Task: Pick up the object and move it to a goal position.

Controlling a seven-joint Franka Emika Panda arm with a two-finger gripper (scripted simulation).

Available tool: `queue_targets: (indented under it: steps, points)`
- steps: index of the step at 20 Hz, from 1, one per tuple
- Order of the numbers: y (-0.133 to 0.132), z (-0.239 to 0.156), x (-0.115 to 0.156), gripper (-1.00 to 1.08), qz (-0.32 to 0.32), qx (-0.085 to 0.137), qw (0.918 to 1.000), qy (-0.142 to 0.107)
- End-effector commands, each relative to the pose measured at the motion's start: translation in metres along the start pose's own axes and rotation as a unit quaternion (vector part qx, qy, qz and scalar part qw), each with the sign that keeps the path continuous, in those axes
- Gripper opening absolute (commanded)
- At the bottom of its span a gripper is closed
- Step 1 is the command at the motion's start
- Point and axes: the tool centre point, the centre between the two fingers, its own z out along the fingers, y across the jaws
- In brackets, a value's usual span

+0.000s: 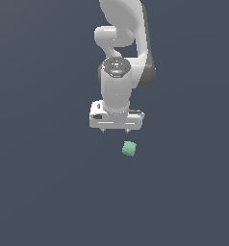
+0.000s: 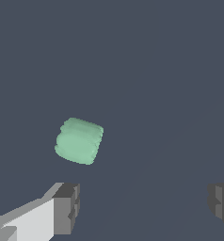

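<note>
Below the arm's white gripper [image 1: 115, 130], on the plain dark counter [image 1: 44, 192], sits the small mint-green cube [image 1: 129, 148], alone and untouched. From where the exterior view looks, the cube lies a little toward that view's right of the gripper's midline and nearer the camera, close to the fingertip on that side but clear of it.

The jaws stand wide, with nothing held. In the wrist view the two dark fingertips [image 2: 67, 207] show far apart, and the cube [image 2: 79, 140] is not in the gap between them. It sits off toward one finger and beyond the line that joins the two, turned slightly askew to that line.

As a cube it has no long axis to speak of, so what matters, to my eye, is the offset and that small twist. I would judge the pick barely begun: the gripper needs to shift sideways and forward until the cube is centred between the fingers, then come down before closing. No goal marker shows in either view.
</note>
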Motion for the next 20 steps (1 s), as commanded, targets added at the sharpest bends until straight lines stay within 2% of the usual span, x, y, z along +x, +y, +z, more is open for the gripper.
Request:
queue_targets:
  steps: [1, 9, 20]
  points:
    - [-0.003, 0.004, 0.001, 1.0, 0.007, 0.0, 1.0, 0.0]
    - [-0.025, 0.026, 0.006, 1.0, 0.053, 0.002, 0.9986, 0.003]
    - [-0.061, 0.066, 0.011, 1.0, 0.131, 0.004, 0.9913, 0.007]
